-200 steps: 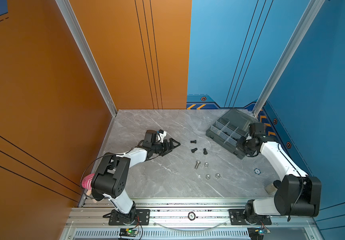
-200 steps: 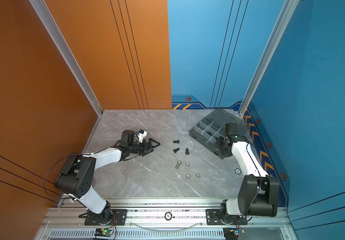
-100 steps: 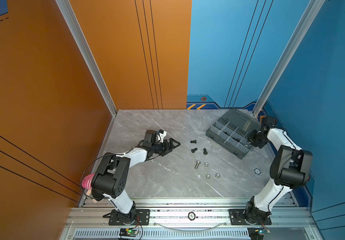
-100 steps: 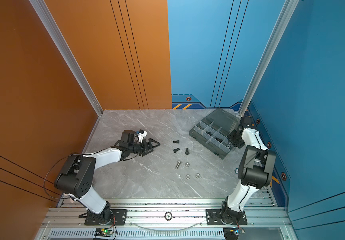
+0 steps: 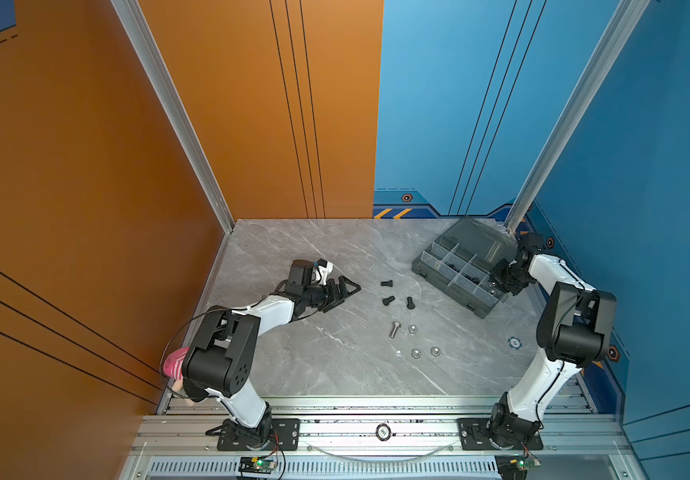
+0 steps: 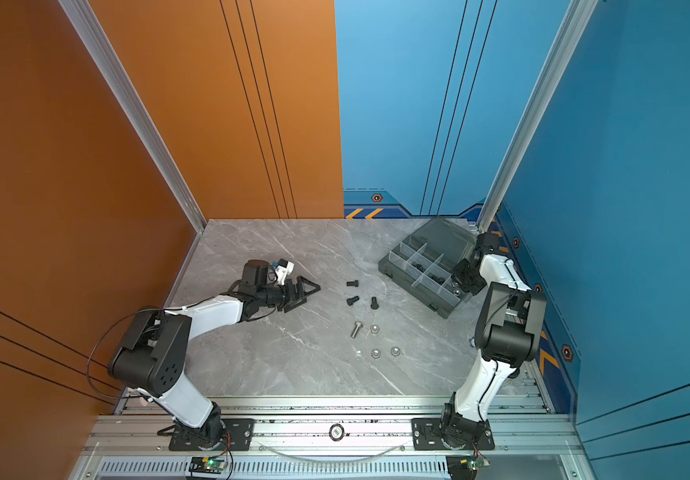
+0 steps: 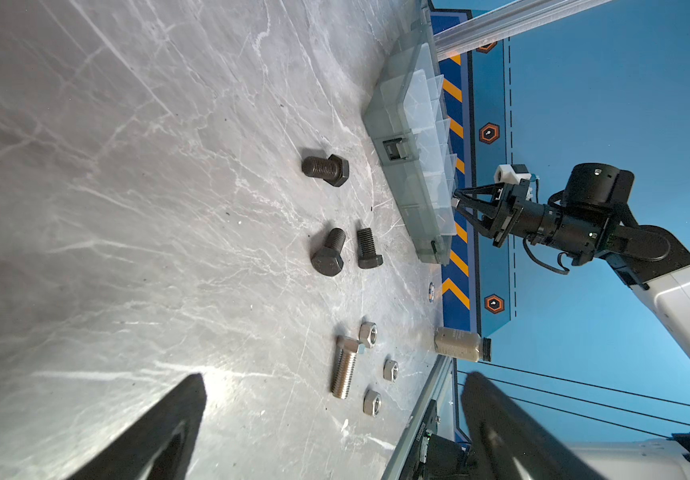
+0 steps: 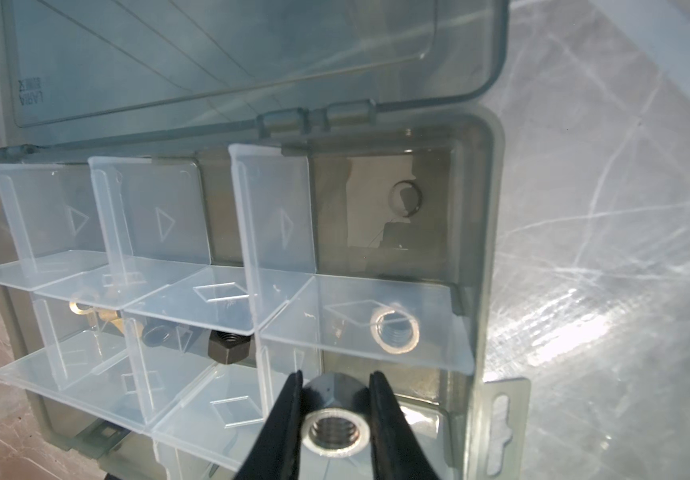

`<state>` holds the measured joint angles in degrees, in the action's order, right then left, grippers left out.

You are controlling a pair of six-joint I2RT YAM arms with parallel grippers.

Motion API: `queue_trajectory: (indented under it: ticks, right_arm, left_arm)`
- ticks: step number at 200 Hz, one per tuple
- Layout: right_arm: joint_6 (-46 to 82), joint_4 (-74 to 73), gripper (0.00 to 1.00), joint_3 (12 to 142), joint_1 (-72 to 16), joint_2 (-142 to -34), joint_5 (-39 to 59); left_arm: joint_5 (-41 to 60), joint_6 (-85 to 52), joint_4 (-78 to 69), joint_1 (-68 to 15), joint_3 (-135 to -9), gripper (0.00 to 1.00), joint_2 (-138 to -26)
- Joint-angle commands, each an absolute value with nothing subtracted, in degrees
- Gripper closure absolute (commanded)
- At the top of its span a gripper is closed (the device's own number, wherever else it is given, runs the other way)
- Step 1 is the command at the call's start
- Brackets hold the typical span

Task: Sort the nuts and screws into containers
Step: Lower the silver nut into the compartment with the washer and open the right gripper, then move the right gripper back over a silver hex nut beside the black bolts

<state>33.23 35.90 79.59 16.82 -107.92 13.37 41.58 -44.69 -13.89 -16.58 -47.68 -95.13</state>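
My right gripper (image 8: 337, 378) is shut on a silver hex nut (image 8: 337, 432), with a finger against each side. It hovers over the end compartment of the grey organiser box (image 8: 484, 249) and appears in both top views (image 5: 495, 282) (image 6: 457, 282). The box holds another silver nut (image 8: 395, 330), a black nut (image 8: 229, 345) and a brass winged nut (image 8: 85, 307). On the table lie three black screws (image 5: 388, 300), a silver screw (image 5: 394, 329) and three silver nuts (image 5: 416, 353). My left gripper (image 5: 349, 286) (image 7: 333, 376) rests low, open and empty, left of them.
The box lid (image 5: 480, 241) stands open toward the back corner, close to the blue wall. A small cylindrical bottle (image 7: 461, 349) lies at the table's front right edge, near a round blue marker (image 5: 514, 342). A pink object (image 5: 175, 365) sits beside the left arm's base.
The right arm's elbow has come down and forward, while its gripper has moved across and down over the box's right end with the nut. The left arm has not moved.
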Motion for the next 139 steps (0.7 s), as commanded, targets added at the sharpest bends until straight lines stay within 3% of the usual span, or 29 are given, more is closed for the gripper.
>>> queue_trajectory:
  ticks: [1, 81, 139]
  right_arm:
    - [32.88, 36.84, 0.66, 81.65, 16.48, -108.17, 13.43]
    - [28.64, 41.91, 0.61, 82.42, 15.31, -99.96, 16.79]
    - [23.03, 47.70, 0.59, 75.51, 6.63, -89.47, 18.17]
  left_arm:
    - [41.05, -44.64, -13.58, -16.81, -48.55, 0.02, -94.06]
    - [41.16, -44.65, -13.58, -16.84, -48.43, 0.02, -93.96]
    - [41.38, -44.75, -13.49, -16.78, -48.69, 0.02, -94.05]
